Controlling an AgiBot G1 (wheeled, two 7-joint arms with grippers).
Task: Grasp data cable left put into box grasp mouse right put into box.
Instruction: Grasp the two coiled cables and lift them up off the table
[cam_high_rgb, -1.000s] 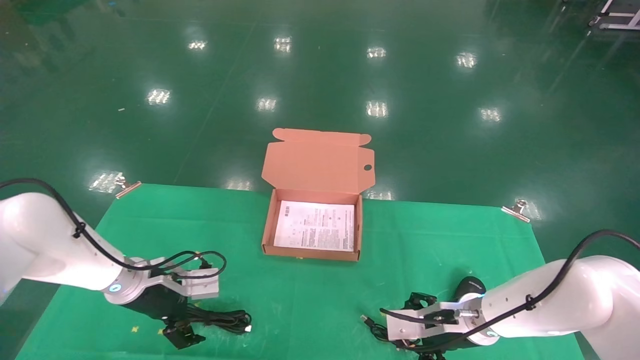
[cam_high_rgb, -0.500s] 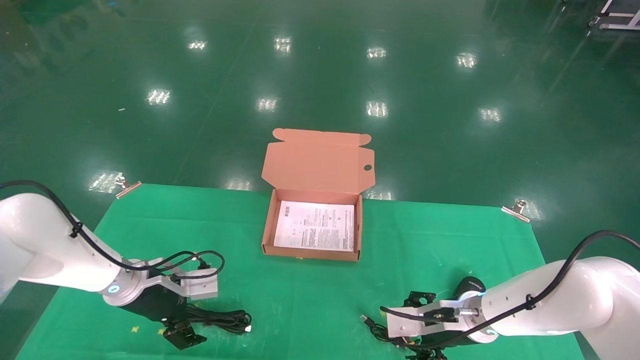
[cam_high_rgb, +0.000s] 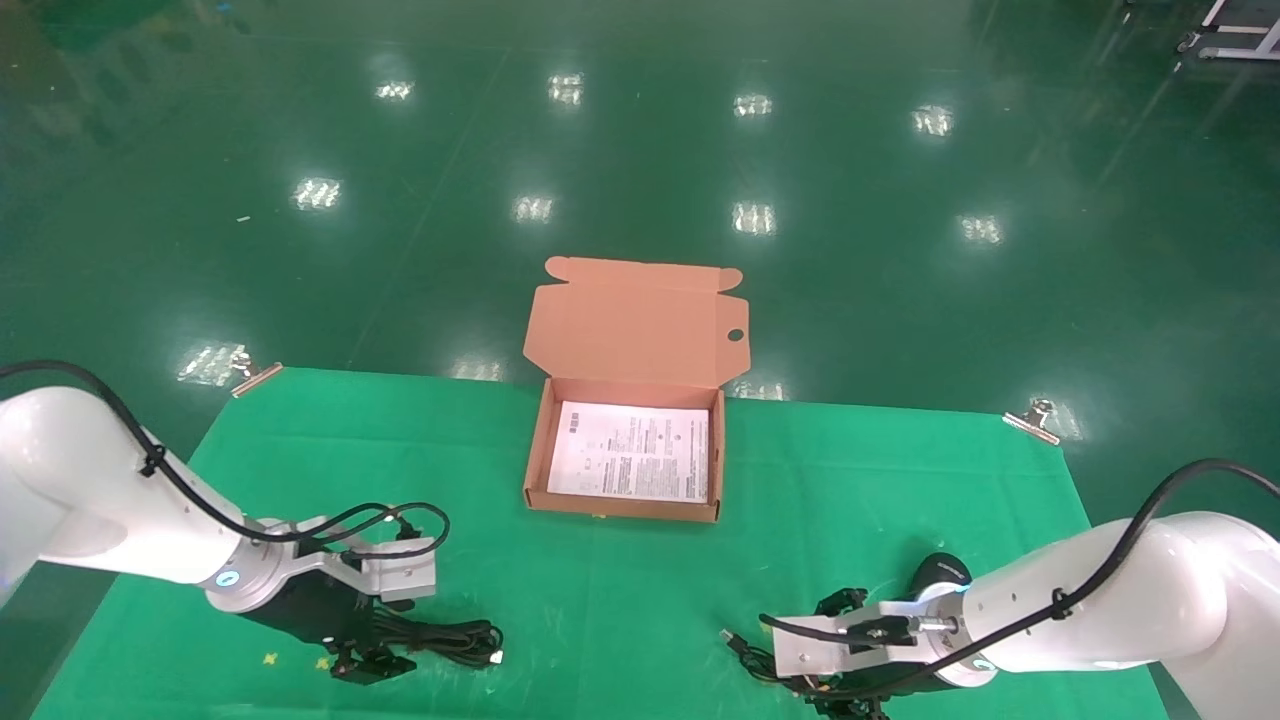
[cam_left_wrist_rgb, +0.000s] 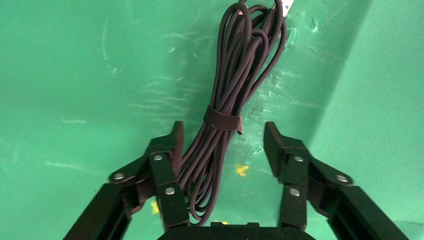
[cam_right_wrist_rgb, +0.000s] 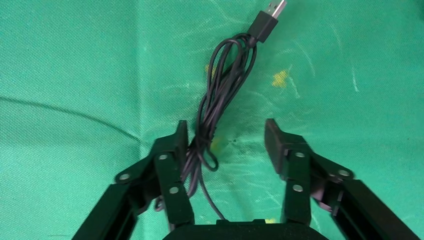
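1. The left gripper (cam_left_wrist_rgb: 222, 142) sits low over the data cable (cam_left_wrist_rgb: 235, 85) at the near left of the green worktop (cam_high_rgb: 620, 590), jaws released and straddling the bundle.
2. The right gripper (cam_right_wrist_rgb: 225, 140) hangs at the near right, jaws released around the mouse's cord (cam_right_wrist_rgb: 220, 100); the mouse (cam_high_rgb: 938, 574) lies just behind the arm.
3. The box (cam_high_rgb: 630, 505) stands open at the middle back, holding a leaflet (cam_high_rgb: 630, 450).

Black data cable (cam_left_wrist_rgb: 227, 107), looped into a long strapped bundle, flat at the near left. Open orange-brown box (cam_high_rgb: 628, 505) mid-cloth, lid upright, white leaflet inside. Black mouse (cam_high_rgb: 938, 574) near right, cord (cam_right_wrist_rgb: 215, 107) bunched alongside.
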